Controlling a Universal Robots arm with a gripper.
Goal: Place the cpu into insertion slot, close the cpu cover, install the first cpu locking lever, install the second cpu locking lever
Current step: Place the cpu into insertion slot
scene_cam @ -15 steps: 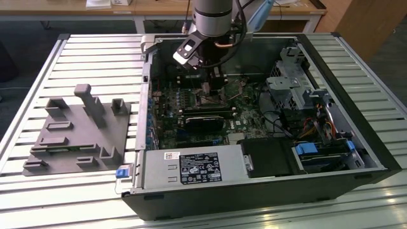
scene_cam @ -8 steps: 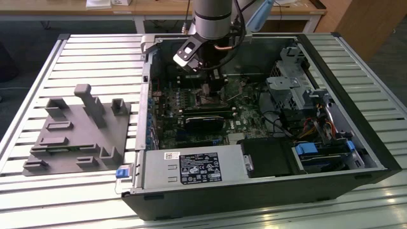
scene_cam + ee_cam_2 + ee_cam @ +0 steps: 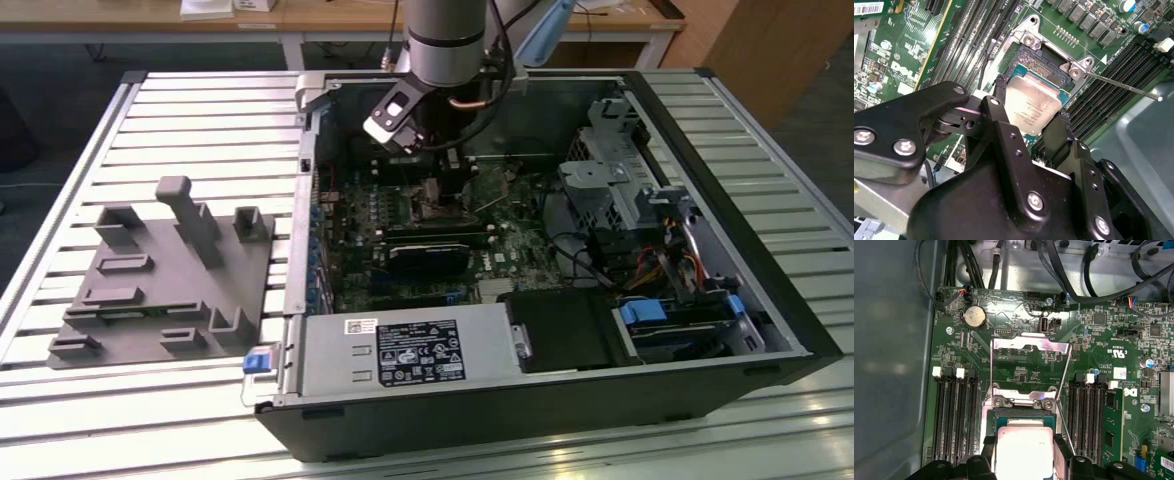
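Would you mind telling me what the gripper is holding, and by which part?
The gripper holds the cpu by two opposite edges, a finger on each, over the insertion slot.

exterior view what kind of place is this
Likely a robotics lab test bench: an open computer case lies on a slatted metal table, wooden desks stand behind, and the gripper grips the cpu.

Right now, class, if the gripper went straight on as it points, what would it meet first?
Probably the dark-centred square insertion slot, just beyond the pale silver square cpu held by the gripper; depth is unclear.
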